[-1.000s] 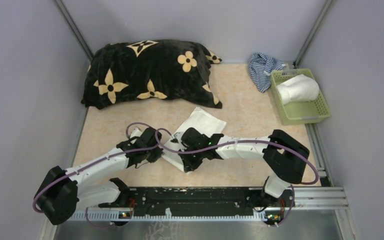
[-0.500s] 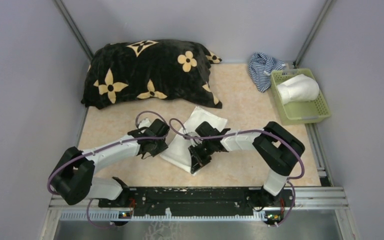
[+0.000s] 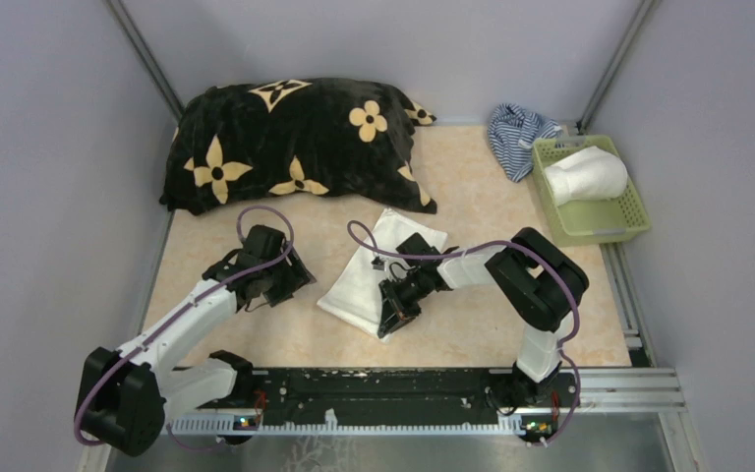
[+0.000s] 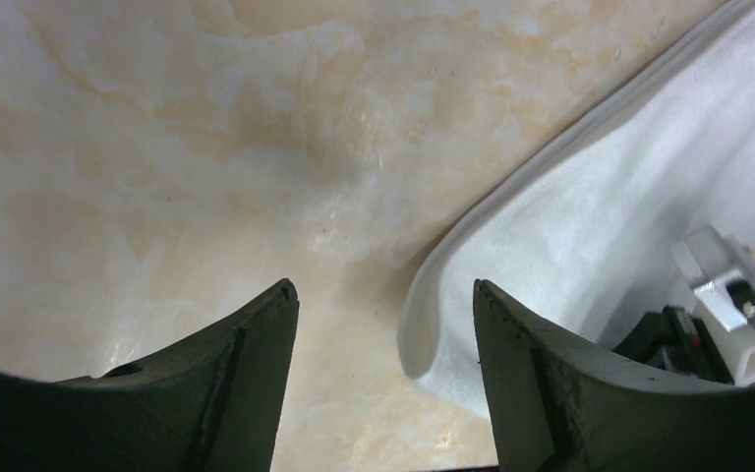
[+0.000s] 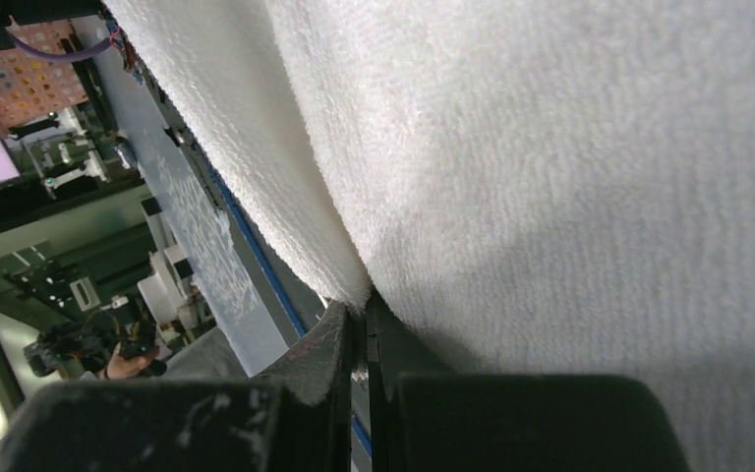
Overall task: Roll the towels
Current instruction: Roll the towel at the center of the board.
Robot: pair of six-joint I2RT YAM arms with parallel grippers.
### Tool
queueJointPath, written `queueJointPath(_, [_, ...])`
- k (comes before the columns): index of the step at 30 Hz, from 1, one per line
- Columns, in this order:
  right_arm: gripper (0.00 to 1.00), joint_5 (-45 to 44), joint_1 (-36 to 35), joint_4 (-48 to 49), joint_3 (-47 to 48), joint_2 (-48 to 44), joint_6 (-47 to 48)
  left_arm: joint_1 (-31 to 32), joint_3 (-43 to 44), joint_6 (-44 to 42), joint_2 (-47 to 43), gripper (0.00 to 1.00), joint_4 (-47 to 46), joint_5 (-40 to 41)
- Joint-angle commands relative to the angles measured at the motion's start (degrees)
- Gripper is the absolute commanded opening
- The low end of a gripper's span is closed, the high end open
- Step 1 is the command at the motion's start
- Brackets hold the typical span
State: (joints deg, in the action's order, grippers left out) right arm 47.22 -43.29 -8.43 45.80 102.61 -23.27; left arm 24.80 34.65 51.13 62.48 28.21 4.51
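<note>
Since a second ago our left tool (image 3: 273, 282) has pulled off the flat towel (image 3: 378, 270), spread wide, holding nothing. Right tool (image 3: 394, 311) pinches its near edge. Towel below the pillow (image 3: 295, 143) unrolled; another roll lies in the basket (image 3: 596, 221).

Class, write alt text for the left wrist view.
The open left gripper hovers over a marbled beige tabletop, holding nothing. The white towel lies just right of it, its edge folded near the right finger.
</note>
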Motion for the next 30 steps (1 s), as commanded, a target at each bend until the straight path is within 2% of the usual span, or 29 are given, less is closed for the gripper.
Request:
queueJointPath(1, [0.00,0.3,1.7,1.6,0.9,2.0,0.1,-0.9,-0.8,-4.4,-4.1,0.72,8.5,-8.1])
queueJointPath(5, [0.00,0.5,2.1,1.7,1.3,3.1,-0.3,-1.1,-2.2,-4.7,-5.5,0.73,10.6,-12.8])
queueJointPath(11, [0.00,0.5,2.3,1.5,2.1,3.7,-0.8,-1.2,-4.6,-4.9,-2.5,0.73,7.0,-21.0])
queueJointPath(17, [0.00,0.0,2.3,0.2,2.6,3.4,-0.5,-1.2,-4.8,-4.7,0.8,0.72,0.3,-24.8])
queueJointPath(22, [0.00,-0.6,2.2,-0.6,3.0,3.0,-0.3,-1.2,-5.2,-3.8,4.0,0.72,-4.5,-24.9])
queueJointPath(30, [0.03,-2.4,2.3,-2.5,4.5,0.9,0.6,-1.2,-5.4,-2.3,9.4,0.59,-9.5,-25.1])
